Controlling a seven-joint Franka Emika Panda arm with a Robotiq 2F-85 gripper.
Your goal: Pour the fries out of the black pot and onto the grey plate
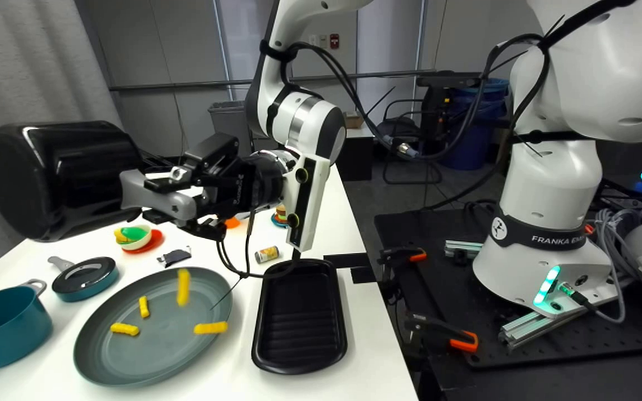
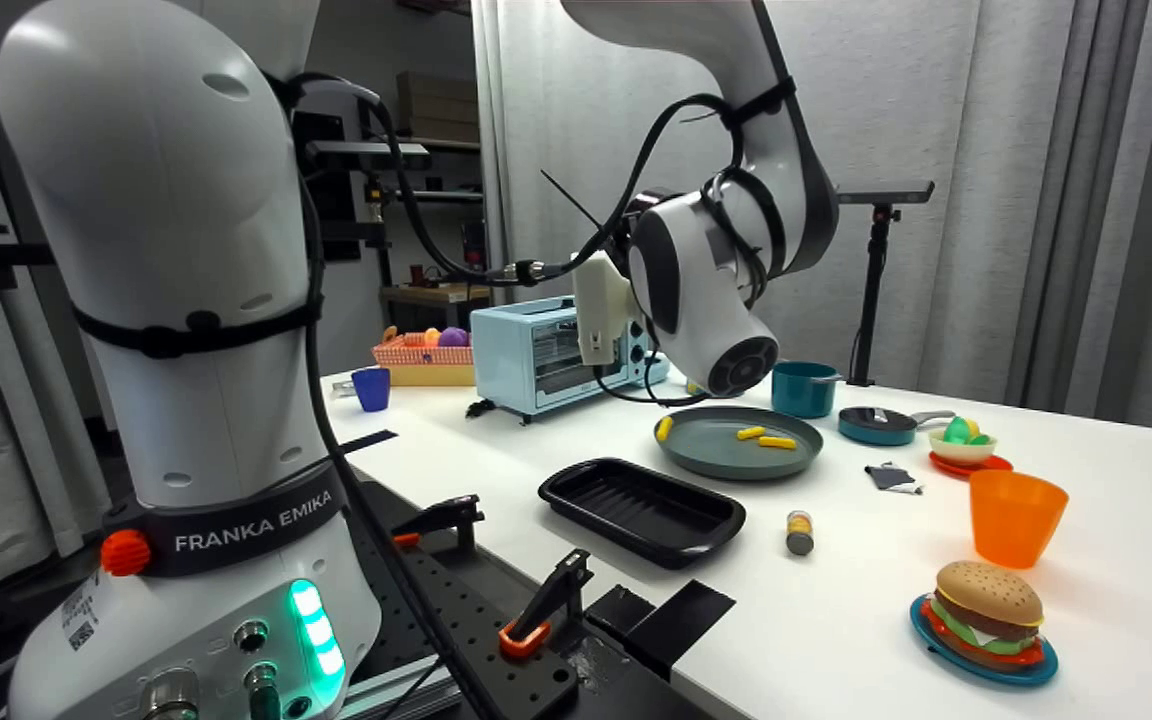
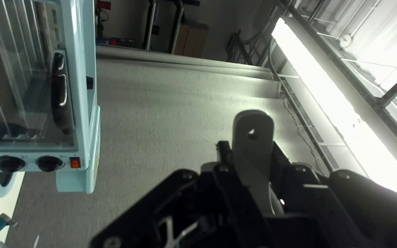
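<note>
Black pot [image 1: 64, 178], handle [image 1: 176, 206] in pincer [image 1: 157, 198]

Black pot [image 1: 70, 178] glossy; grey plate [image 1: 154, 351] matt; curtain [image 2: 1016, 250] cloth.

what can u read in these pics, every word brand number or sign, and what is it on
"FRANKA EMIKA": on the dark band around the white robot base
Round white emblem on that band: a logo, no letters readable
Too small to read: square code on the base, lettering on the gripper, knob markings on the light-blue toaster oven
Too blurred: label on the small bottle, red wall box
</note>
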